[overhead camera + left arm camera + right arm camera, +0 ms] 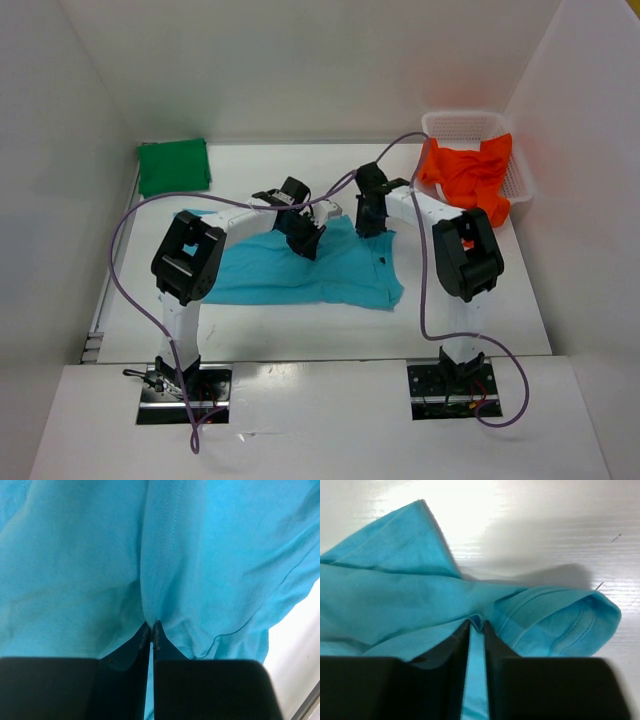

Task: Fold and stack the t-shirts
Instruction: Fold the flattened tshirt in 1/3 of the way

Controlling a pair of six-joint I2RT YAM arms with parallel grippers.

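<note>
Left arm base (pixel 185 383) and right arm base (pixel 450 383) sit nearest, and both arms reach over the turquoise t-shirt (pixel 290 278), spread mid-tabletop (pixel 500 310). The left jaws are pinched tight on a fold of its cloth. The right jaws, narrow, nip a fold beside a hemmed edge. These look like paired grips for carrying the far edge over. The green t-shirt (pixel 173 166) lies folded far left, and the orange-red t-shirt (pixel 465 172) slumps in the basket (pixel 462 120) far right.

Wrist views crop turquoise t-shirt (pixel 90 555), basket (pixel 465 120) hides part of orange t-shirt (pixel 462 172)
</note>
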